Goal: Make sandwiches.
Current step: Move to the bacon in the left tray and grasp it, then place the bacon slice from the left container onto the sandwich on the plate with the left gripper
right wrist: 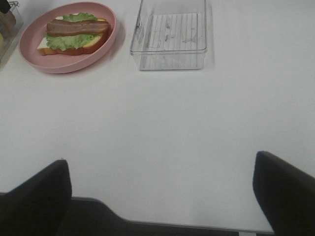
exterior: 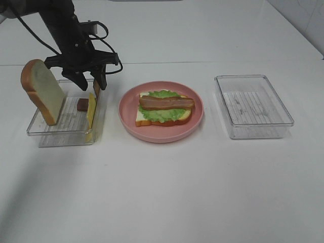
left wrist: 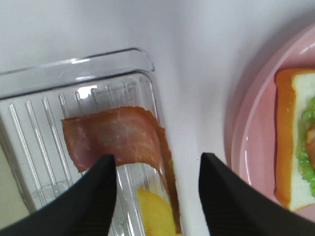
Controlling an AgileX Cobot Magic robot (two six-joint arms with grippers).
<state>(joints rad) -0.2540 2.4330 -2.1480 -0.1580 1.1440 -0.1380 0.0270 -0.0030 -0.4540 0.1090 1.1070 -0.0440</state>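
Sandwich [exterior: 163,109] of white bread, ruffled green lettuce and a reddish-brown meat strip lies uncovered on the round pink plate [exterior: 161,135]. Left gripper [exterior: 91,83]: jaws partly apart over the clear plastic tray [exterior: 61,139], empty; right gripper [right wrist: 160,160]: spread wide, empty.

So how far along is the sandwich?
Partly done: white bread slice, ruffled green lettuce and reddish-brown meat strip are stacked on the pink round plate. In hand: left gripper, partly open, is closing on another reddish-brown meat slice in the clear plastic tray. Left: cheese and the leaning bread slice on top.
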